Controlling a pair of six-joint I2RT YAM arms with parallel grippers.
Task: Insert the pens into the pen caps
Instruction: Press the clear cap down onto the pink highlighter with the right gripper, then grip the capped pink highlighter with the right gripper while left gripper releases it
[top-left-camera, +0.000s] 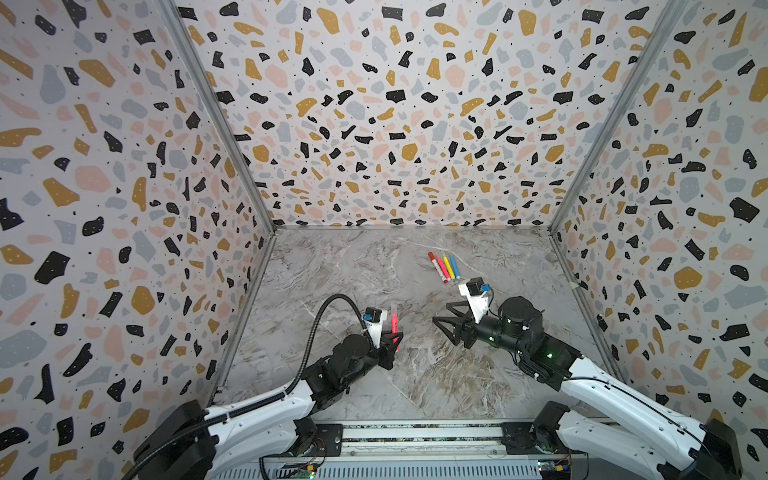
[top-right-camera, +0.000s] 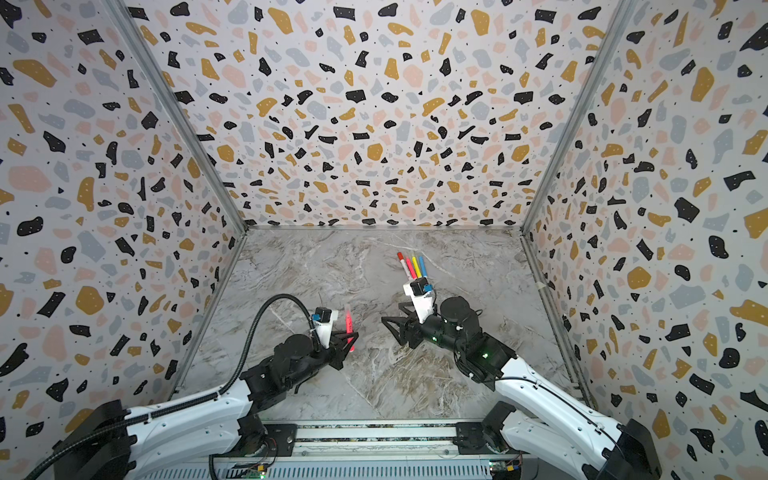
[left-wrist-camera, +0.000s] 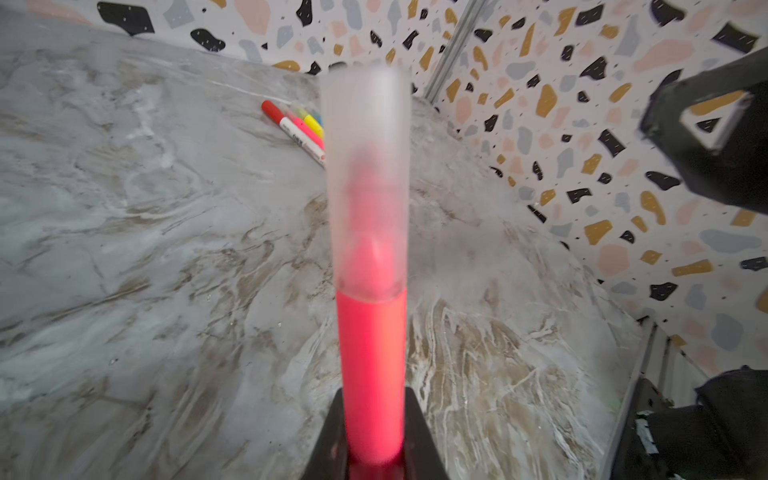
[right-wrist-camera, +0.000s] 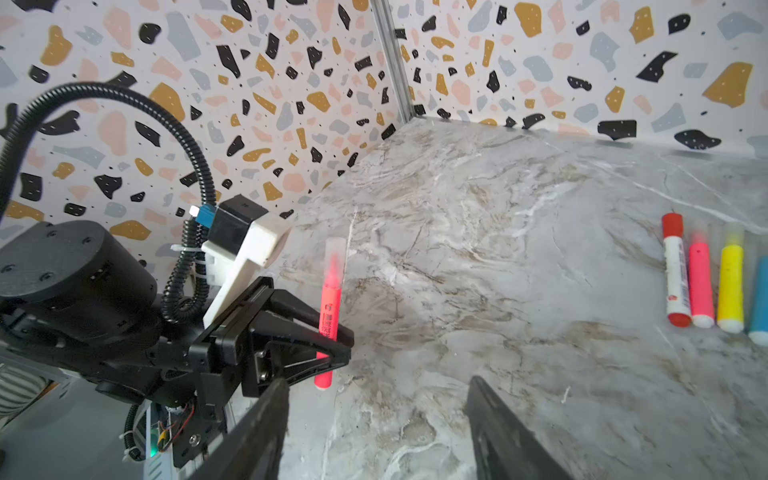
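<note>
Pens counted: five. Clamped between the jaws of the left gripper (top-left-camera: 395, 340), clear of the desk (top-left-camera: 332, 266): one held pink pen (top-left-camera: 394, 322), roughly upright, gripped low on its body, over the near half of the desk, left of centre. Fitted over its upper end: one frosted clear cap (left-wrist-camera: 365, 166) (pink tip visible through it as a blur in the left wrist view). Lying flat in the far right quarter of the desk, away from both edges, side by side in a single row: four pens, namely one white-bodied pen (right-wrist-camera: 675, 270) with red markings, one row pink pen (right-wrist-camera: 701, 282), one yellow pen (right-wrist-camera: 730, 286) and one blue pen (right-wrist-camera: 760, 303). Seated on the far end of the white-bodied pen: one red cap (right-wrist-camera: 672, 224). Pale clear covers faintly seen over the far ends of the row pink and yellow pens; blue pen cut off at the frame edge. Right gripper (top-left-camera: 441, 312): jaws spread apart, nothing between them, between the held pink pen and the row, fingertips pointing toward the left gripper. Grippers counted: two, apart from each other.
</note>
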